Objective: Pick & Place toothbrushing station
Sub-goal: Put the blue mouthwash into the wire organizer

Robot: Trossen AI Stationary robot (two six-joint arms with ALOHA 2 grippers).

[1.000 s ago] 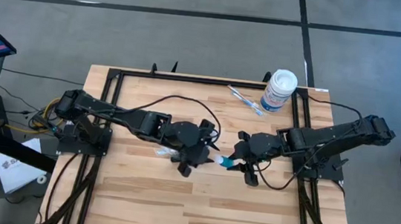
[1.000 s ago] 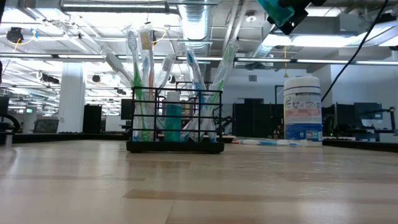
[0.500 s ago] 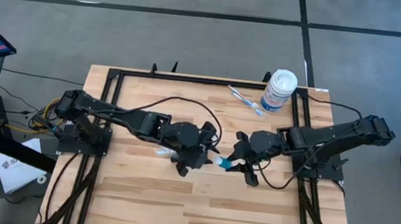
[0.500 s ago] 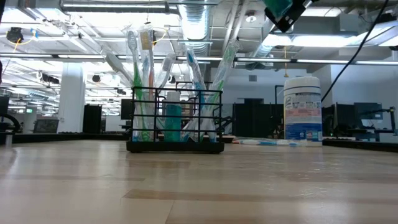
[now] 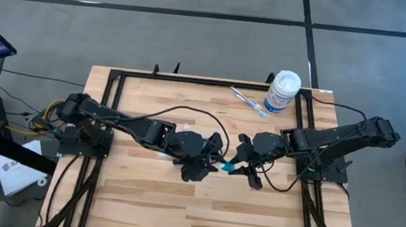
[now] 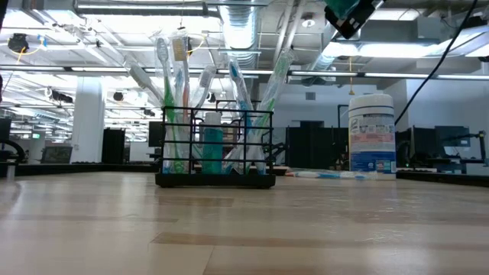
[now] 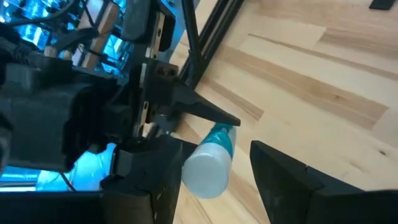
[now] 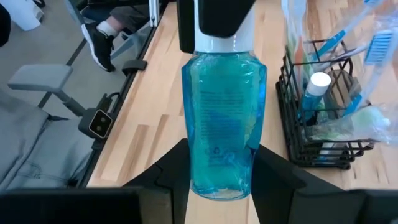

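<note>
In the high view the toothbrushing station is mostly hidden under the left arm; the blue bottle's cap is covered by the left gripper.

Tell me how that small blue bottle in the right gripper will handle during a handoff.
The blue bottle looks like smooth, clear plastic, so probably slippery between the right gripper fingers. It seems full of liquid, likely heavy for its size. The left gripper brackets its white cap, probably a narrow hold.
</note>
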